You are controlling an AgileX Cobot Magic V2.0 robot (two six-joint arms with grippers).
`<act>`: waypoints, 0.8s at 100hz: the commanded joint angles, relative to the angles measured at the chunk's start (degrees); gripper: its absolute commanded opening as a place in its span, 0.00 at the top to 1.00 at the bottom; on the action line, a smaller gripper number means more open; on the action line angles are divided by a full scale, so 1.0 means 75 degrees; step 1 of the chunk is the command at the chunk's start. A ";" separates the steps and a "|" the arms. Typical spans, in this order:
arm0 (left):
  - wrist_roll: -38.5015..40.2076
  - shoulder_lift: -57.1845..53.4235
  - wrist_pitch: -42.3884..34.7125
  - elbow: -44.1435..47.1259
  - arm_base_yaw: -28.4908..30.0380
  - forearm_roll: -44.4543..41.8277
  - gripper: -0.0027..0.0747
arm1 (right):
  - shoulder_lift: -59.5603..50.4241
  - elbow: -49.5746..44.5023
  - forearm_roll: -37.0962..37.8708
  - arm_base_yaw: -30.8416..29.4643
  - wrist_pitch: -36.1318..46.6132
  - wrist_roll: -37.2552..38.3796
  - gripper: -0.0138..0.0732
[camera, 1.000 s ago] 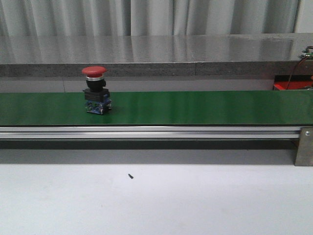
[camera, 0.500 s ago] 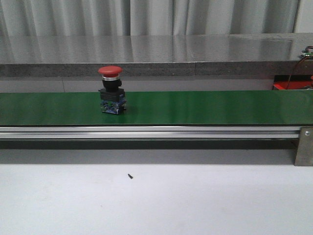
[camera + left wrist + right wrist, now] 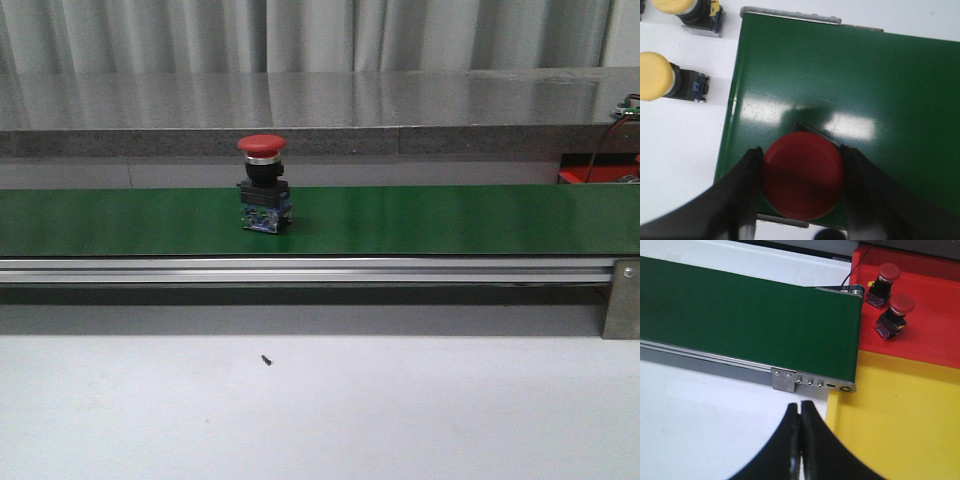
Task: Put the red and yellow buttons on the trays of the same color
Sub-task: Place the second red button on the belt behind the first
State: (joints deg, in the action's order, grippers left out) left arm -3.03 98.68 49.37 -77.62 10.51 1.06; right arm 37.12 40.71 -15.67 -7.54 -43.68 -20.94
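As seen from the front, upright on the green belt (image 3: pixel 450 220) at about ten o'clock from the middle of that view: a red button (image 3: pixel 262 185), red cap on top, black body and blue base below, with nothing touching it. Down on the white table (image 3: pixel 400 410), toward six o'clock of it and well apart: a small black speck (image 3: pixel 267 359). Over one end of the belt, in the left wrist view: left fingers (image 3: pixel 747 190) set narrow against both sides of the cap of a second red button (image 3: pixel 802 175), holding it just above the belt. Off the belt's edge on the white table, lying on their sides and apart from each other: two yellow buttons (image 3: pixel 655 75) (image 3: pixel 677 5). In the right wrist view: right fingers (image 3: pixel 792 440) pressed together with nothing between them, hanging over the white table just beside the yellow tray (image 3: pixel 890 420). Past the yellow tray and touching its far edge: the red tray (image 3: pixel 935 330), with two more red buttons (image 3: pixel 888 272) (image 3: pixel 901 302) resting on it near the belt's other end.
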 commanded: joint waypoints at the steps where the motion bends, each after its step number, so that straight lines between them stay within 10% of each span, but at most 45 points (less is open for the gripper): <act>1: -0.0154 -0.0170 -0.0311 -0.0191 -0.0058 0.0236 0.67 | -0.0026 0.0178 -0.0112 -0.0013 0.0438 -0.0022 0.92; 34: -0.0305 -0.0235 -0.0133 -0.0191 -0.0058 0.0484 0.18 | -0.0026 0.0178 -0.0112 -0.0013 0.0438 -0.0022 0.92; 80: -0.1051 -0.1805 -0.0362 -0.0191 -0.0058 0.1639 0.16 | -0.0026 0.0178 -0.0112 -0.0013 0.0438 -0.0022 0.92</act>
State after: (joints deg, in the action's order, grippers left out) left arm -7.64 89.74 49.64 -77.63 10.51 8.36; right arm 37.12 40.71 -15.67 -7.54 -43.68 -20.94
